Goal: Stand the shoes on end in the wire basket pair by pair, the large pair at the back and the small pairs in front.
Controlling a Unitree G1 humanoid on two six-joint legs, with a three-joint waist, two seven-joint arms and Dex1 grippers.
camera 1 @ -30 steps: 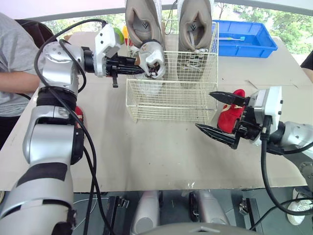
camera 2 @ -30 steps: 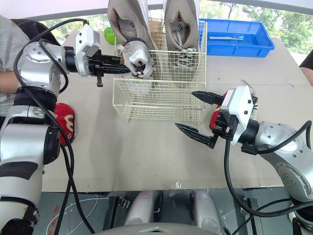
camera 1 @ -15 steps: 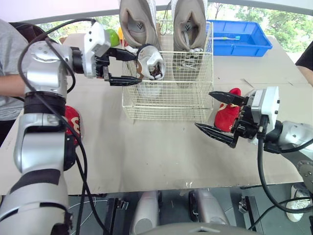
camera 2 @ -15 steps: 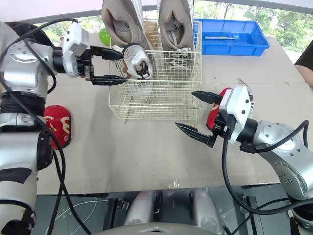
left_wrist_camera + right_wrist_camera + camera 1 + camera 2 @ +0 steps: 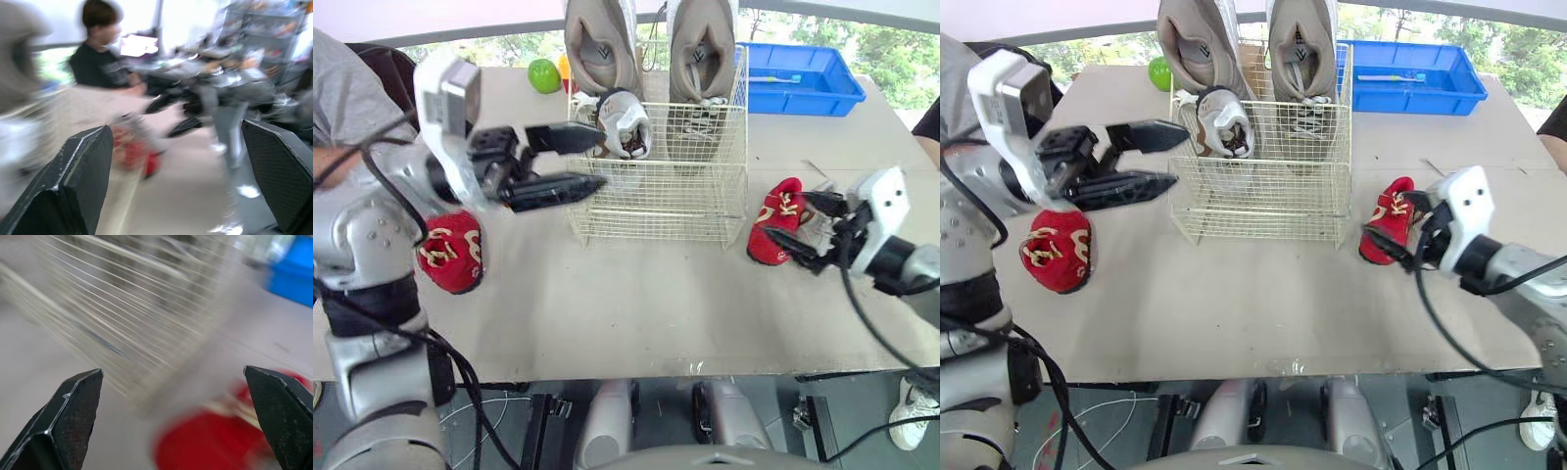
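Shoe [image 5: 770,219] — just before right pincer [image 5: 787,215]

The basket [image 5: 656,201], cream wire and rectangular, stands on the table at 12 o'clock. At its back the large tan pair stands on end, openings toward the camera: one large shoe [image 5: 600,44] at the basket's 11 o'clock, its mate [image 5: 703,44] at 1 o'clock, both rising well above the rim. A small white shoe [image 5: 625,122] stands on end just in front of the first. Two small red shoes with pale stitching lie outside on the table: the left red shoe [image 5: 450,252] at the basket's 8 o'clock, well apart, and the right red shoe [image 5: 778,230] at 4 o'clock, just beside it.
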